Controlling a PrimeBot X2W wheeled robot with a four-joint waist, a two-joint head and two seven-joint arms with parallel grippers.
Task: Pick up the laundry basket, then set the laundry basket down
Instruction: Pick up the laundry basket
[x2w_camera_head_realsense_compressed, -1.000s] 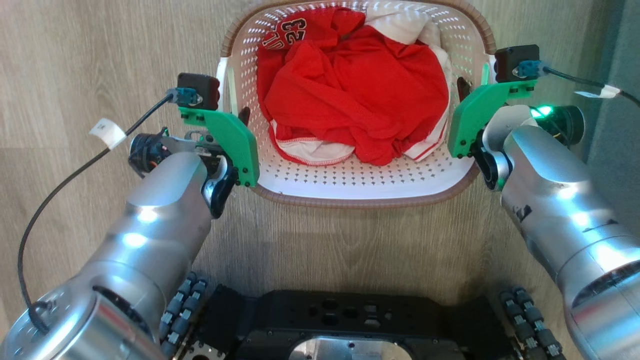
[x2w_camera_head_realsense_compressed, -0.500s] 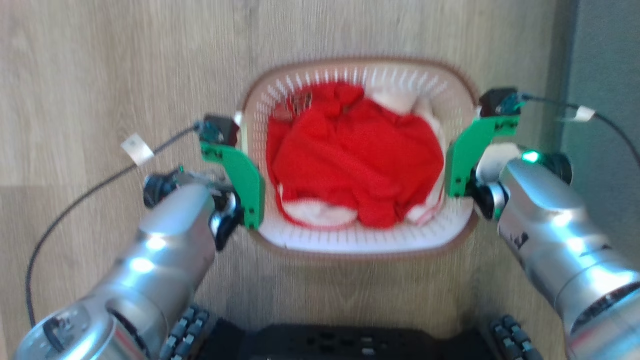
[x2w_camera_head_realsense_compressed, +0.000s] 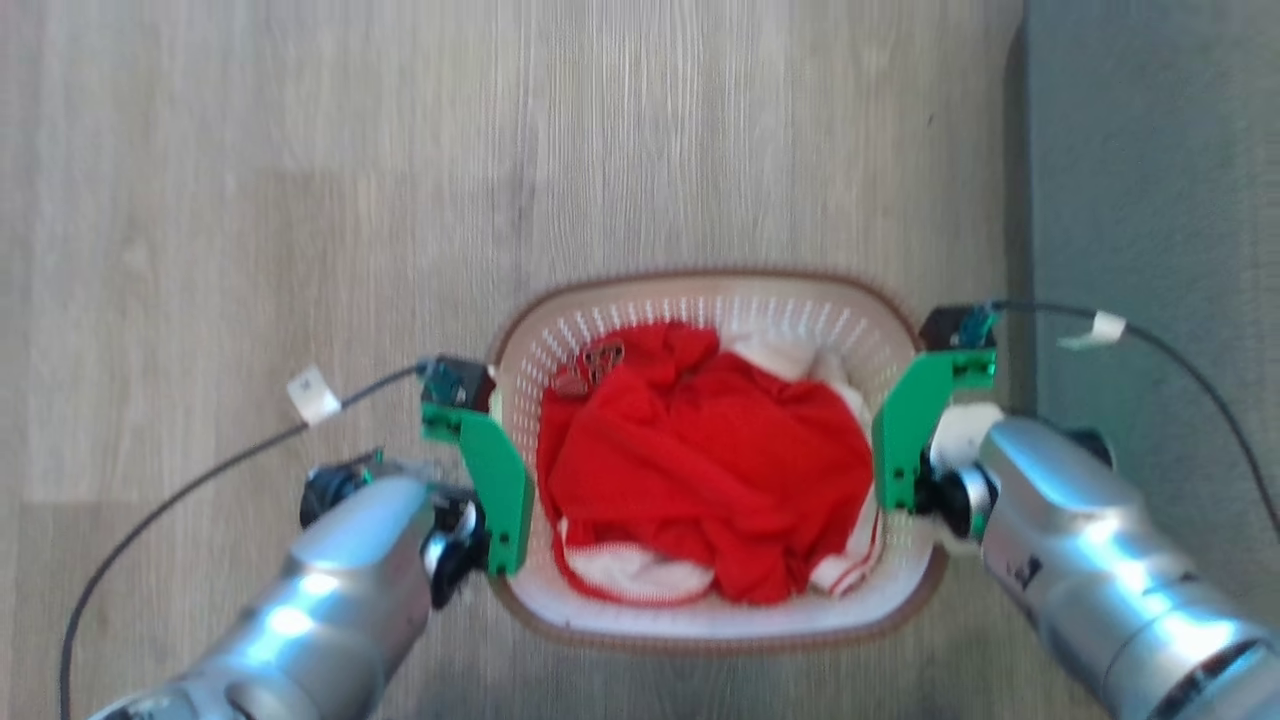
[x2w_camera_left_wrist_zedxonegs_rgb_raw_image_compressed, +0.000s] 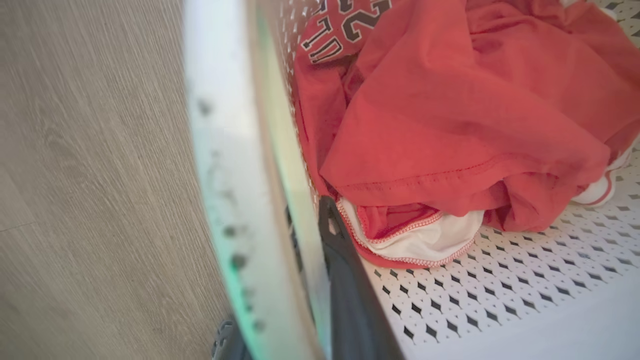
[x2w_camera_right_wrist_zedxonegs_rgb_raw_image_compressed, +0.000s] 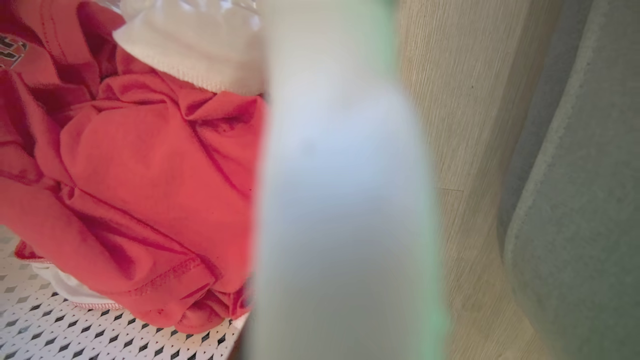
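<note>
Probably carrying: left hand pinches the white perforated plastic laundry basket; right hand, the same basket. Next, carry it level.

Perforated white plastic laundry basket, soft red cloth, matt wood-grain floor, glossy metal right forearm

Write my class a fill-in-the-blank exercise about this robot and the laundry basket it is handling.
1. Most clothes in the laundry basket are ____.
2. The basket's rim is coloured ____.
3. One dark finger of the left claw sits ____ the basket.
4. The floor looks like ____.
Missing words: red; brown; inside; wood.
</note>
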